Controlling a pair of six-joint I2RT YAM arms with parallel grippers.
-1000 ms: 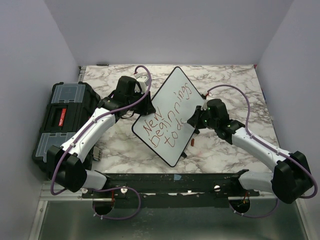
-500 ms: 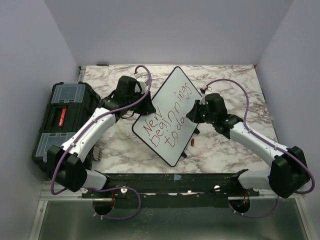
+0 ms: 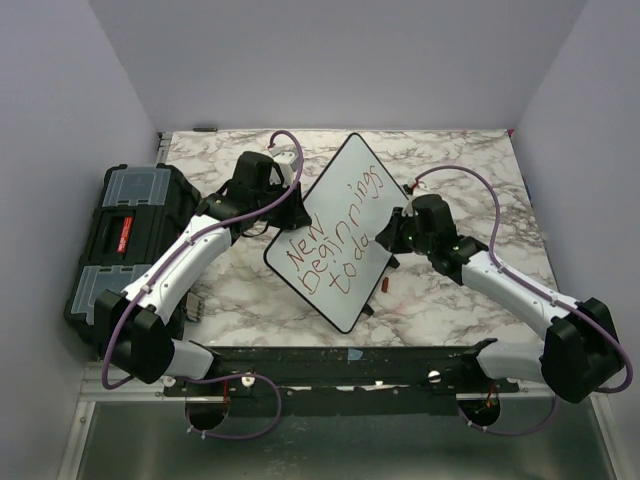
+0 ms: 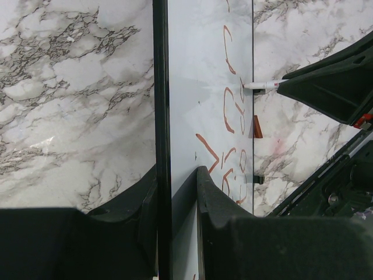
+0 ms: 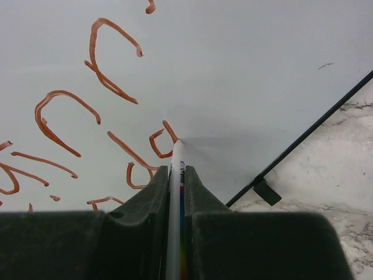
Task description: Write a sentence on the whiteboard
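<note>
At the far left I see a black toolbox sitting at the edge of the marbled surface, with my left arm reaching out beside it. The left fingers are pinched on the whiteboard, one finger on each face of its thin black frame along the left edge.

The whiteboard sits in the middle of the surface, turned cornerwise so that one corner points away from me and one points back toward the arm bases. The sentence runs in red slanting lines across it. I read "New", then "Beginnings", and the third line reads "toda".

To the right of the lettering, the right fingers are clamped on a white marker, whose barrel runs straight out between them. Its tip touches the board just at the end of the third line, beside the last red stroke. In the right wrist view, the board's black frame and one small black foot lie just right of the tip.

A small red piece lies on the surface just off the board's lower right edge, under the right arm. I cannot tell what it is.
</note>
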